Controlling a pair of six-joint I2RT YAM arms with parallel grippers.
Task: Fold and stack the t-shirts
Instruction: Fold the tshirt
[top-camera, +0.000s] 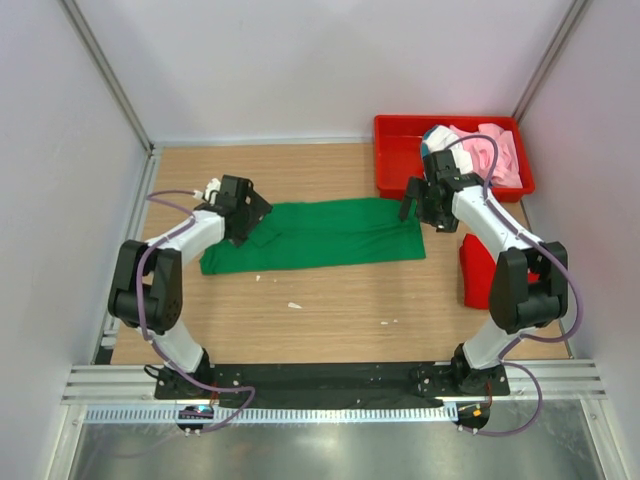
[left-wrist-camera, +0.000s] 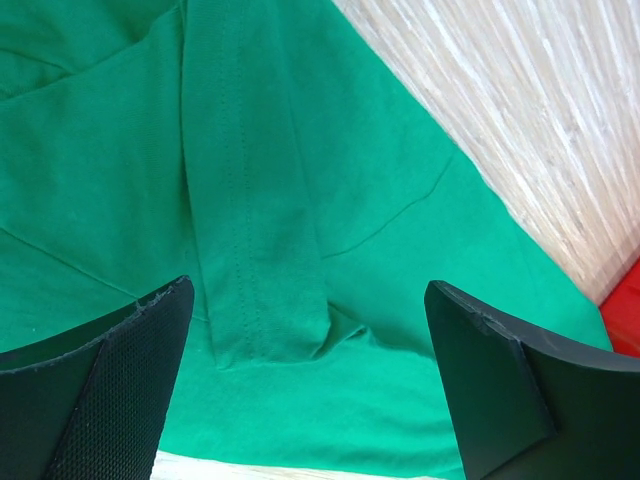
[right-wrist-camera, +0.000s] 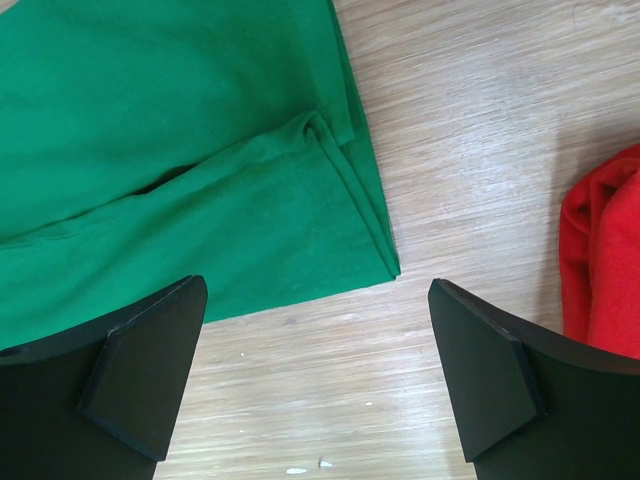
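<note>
Cloth first: the green t-shirt (top-camera: 330, 235) lies flat across the middle of the table (top-camera: 330, 320) as a long band, its sleeve turned in over the body, so the lengthwise folds look done and the crosswise ones are not yet made. At its left end hangs the left gripper (top-camera: 248, 222), jaws spread wide and holding nothing; at its right end the right gripper (top-camera: 418, 212) is likewise wide open and empty, above the shirt's corner. Further right a red t-shirt (top-camera: 478, 275) sits in a compact bundle, probably the start of the stack. In the upper right, the red tray (top-camera: 400, 130) holds pale pink and white shirts (top-camera: 490, 155), seemingly unfolded. Most of the job remains.
</note>
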